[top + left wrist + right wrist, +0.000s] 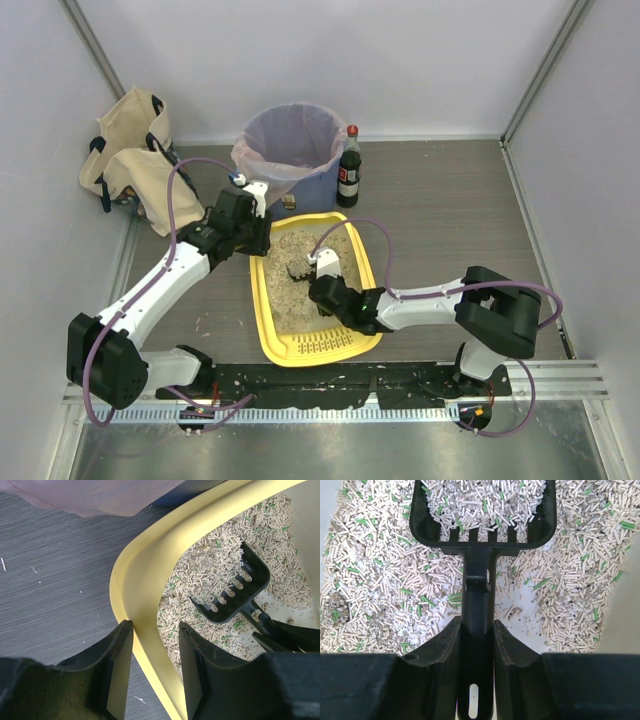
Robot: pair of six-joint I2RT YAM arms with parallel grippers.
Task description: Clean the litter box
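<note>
The yellow litter box [262,320] lies in the middle of the table, filled with beige pellets and with its slotted grille at the near end. My left gripper [255,245] is partly open over its far-left rim [135,575], one finger outside and one inside [156,630]. My right gripper [322,290] is shut on the handle of a black slotted scoop [298,270]. The scoop head [480,510] is loaded with pellets and sits low in the litter; its handle [479,595] runs between my right fingertips [478,625]. The scoop also shows in the left wrist view [235,587].
A round blue bin with a clear liner [290,140] stands just behind the box. A dark bottle with a red cap [349,168] is to its right. A canvas bag [130,160] sits at the far left. Grey walls enclose the table.
</note>
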